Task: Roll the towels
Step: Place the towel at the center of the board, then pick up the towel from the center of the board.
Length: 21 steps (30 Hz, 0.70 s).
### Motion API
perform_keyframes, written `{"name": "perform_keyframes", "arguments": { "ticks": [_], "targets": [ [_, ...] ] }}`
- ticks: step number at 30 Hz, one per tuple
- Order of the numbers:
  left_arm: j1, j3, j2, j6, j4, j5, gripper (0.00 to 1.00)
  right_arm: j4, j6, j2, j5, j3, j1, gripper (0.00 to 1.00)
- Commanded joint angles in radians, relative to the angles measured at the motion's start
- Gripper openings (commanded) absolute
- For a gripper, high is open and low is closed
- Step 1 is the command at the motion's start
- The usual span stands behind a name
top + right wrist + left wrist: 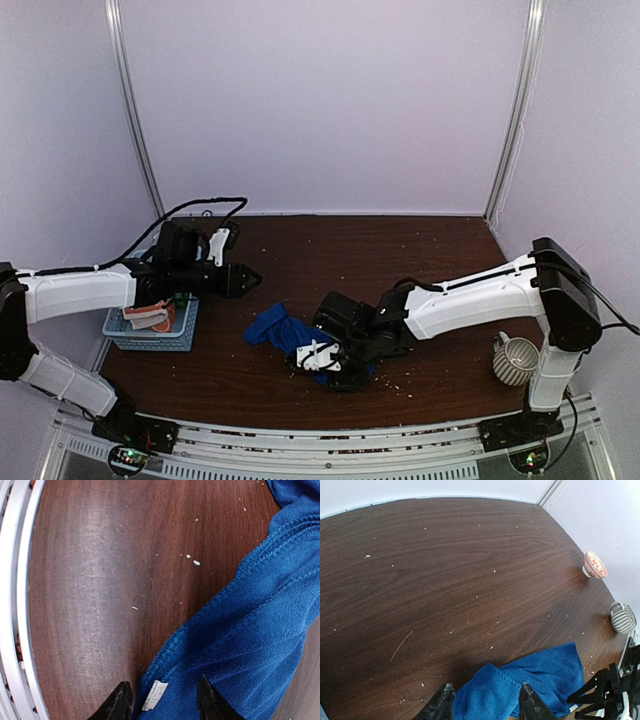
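One royal blue towel (272, 326) lies crumpled on the dark wooden table, in front of the middle. My right gripper (312, 362) is low over its near right end. In the right wrist view the black fingers stand apart, open, either side of the towel's (250, 630) hemmed edge and white label (154, 695). My left gripper (250, 279) hovers open above the table, just left and behind the towel; in the left wrist view the towel (540, 675) shows below, between the fingertips (440, 704). An orange patterned towel (150, 317) and a green one (183, 298) sit in the basket.
The light blue basket (135, 338) stands at the table's left edge under the left arm. A striped mug (515, 358) sits at the near right; in the left wrist view the mug (622, 618) has an orange-and-white bowl (595, 565) behind it. White walls enclose the table.
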Motion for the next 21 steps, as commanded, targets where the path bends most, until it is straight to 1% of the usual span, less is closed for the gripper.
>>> {"name": "perform_keyframes", "arguments": {
  "ticks": [1,7,11,15,18,21],
  "targets": [
    [-0.004,-0.023,-0.025,-0.008,0.049,-0.015,0.44,0.005,0.033,0.012,0.056,0.02,0.0,0.45],
    [-0.004,-0.016,-0.009,0.003,0.038,-0.018,0.44,-0.009,0.041,0.048,0.115,0.038,0.001,0.4],
    [-0.004,-0.014,-0.005,0.006,0.041,-0.023,0.45,-0.023,0.043,0.067,0.13,0.041,0.0,0.29],
    [-0.004,-0.008,-0.001,0.008,0.031,-0.02,0.45,-0.039,0.046,0.05,0.126,0.046,-0.003,0.13],
    [-0.004,-0.007,-0.003,0.012,0.026,-0.027,0.45,-0.061,0.039,0.014,0.143,0.059,-0.016,0.07],
    [-0.004,-0.001,-0.005,0.015,0.021,-0.027,0.45,-0.105,0.037,-0.033,0.14,0.102,-0.063,0.02]
  ]
}}
